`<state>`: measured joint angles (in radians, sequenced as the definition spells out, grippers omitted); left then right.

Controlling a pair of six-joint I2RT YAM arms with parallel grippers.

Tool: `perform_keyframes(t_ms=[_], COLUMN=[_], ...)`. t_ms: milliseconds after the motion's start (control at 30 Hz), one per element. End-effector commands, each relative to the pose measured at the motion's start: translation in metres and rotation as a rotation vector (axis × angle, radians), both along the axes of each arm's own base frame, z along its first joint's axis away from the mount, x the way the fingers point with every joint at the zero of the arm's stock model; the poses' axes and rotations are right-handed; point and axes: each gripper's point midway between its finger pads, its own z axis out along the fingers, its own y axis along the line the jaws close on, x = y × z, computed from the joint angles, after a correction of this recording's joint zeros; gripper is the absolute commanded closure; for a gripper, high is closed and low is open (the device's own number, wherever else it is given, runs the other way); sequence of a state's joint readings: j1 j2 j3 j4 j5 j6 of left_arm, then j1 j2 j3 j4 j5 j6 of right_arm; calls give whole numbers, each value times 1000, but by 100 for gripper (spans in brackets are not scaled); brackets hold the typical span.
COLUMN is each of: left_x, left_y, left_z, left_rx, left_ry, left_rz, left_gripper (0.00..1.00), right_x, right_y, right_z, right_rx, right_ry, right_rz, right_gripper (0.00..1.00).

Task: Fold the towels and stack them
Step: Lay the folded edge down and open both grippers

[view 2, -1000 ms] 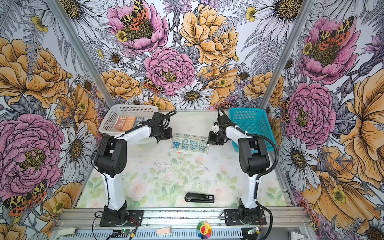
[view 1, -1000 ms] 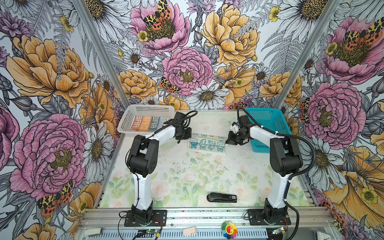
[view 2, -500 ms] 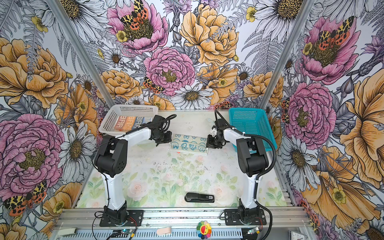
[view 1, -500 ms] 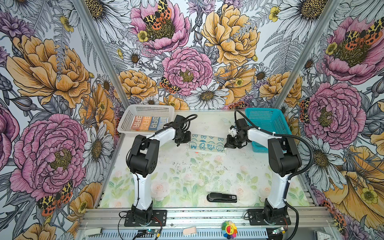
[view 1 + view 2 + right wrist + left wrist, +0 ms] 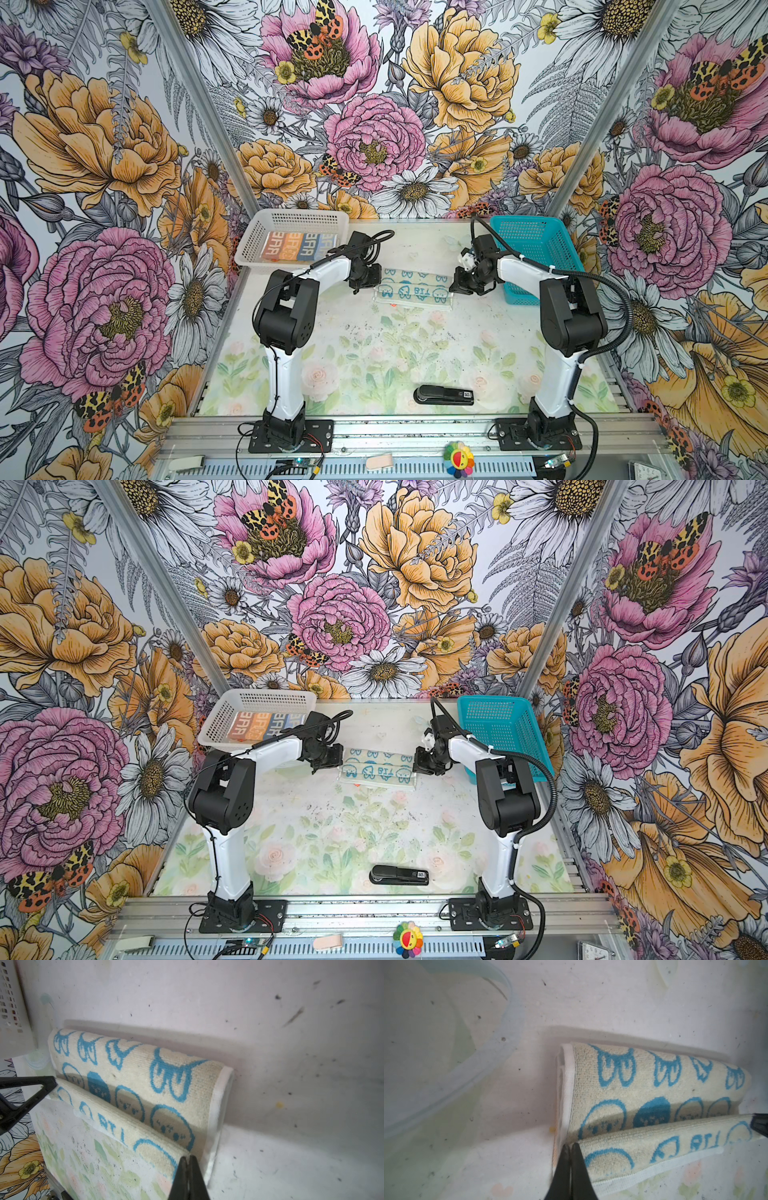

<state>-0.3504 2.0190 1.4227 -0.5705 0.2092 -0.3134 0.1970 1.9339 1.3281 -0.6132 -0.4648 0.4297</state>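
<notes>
Cream towel (image 5: 411, 286) sat folded at the far middle of the table (image 5: 374, 353), between the white basket (image 5: 253, 245) and teal basket (image 5: 536, 249). Left gripper (image 5: 570, 1148) was pinched tight on its left edge and right gripper (image 5: 188, 1160) on its right edge, so the top layer was raised a bit. Striped towel (image 5: 297, 246) lay in the white basket.

The cream towel (image 5: 654, 1084) is looped terry cloth, nubbly and matt, edged with a smoother, flat-woven white hem. The table (image 5: 374, 345) is a smooth printed sheet, dull and flecked with dark specks. The 2 perforated containers, the white basket (image 5: 291, 218) and the teal basket (image 5: 536, 241), are plastic with a slight sheen. The stapler (image 5: 444, 395) looks smooth, black and faintly shiny. The front rail (image 5: 415, 428) is bare brushed metal.
</notes>
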Motion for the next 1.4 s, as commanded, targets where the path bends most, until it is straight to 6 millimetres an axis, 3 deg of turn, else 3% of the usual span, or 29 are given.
perform_keyframes(t_ms=[0,433,500,567,667,933,1100,1233,1367], left_x=[1,-1,-2,-3,-4,-3,-8,-15,-21], left_y=[13,5,3,1,-4,-14,-27,-47,-61], left_z=[5,1,4,7,14,49,78,84,72], left_rx=[44,36,31,21,9,-45,-133,-234,-289], left_ry=[-27,-18,-20,-23,-34,-90,-117,-99,-64], left_rz=[41,26,26,25,16,10,4,-3,1], left_gripper=[100,100,90,75,61,36,1,1,1], right_x=[0,-12,-11,-9,-8,-6,-8,-11,-14], right_y=[-13,-17,-16,-15,-12,-5,0,12,28], right_z=[3,-26,-25,-21,-17,11,31,44,48], right_rx=[-35,-66,-63,-58,-48,-22,-1,17,65], right_ry=[-11,48,44,36,28,-31,-72,-96,-93], right_rz=[-30,-19,-18,-15,-13,-7,-2,15,25], right_gripper=[100,100,100,92,84,54,36,20,10])
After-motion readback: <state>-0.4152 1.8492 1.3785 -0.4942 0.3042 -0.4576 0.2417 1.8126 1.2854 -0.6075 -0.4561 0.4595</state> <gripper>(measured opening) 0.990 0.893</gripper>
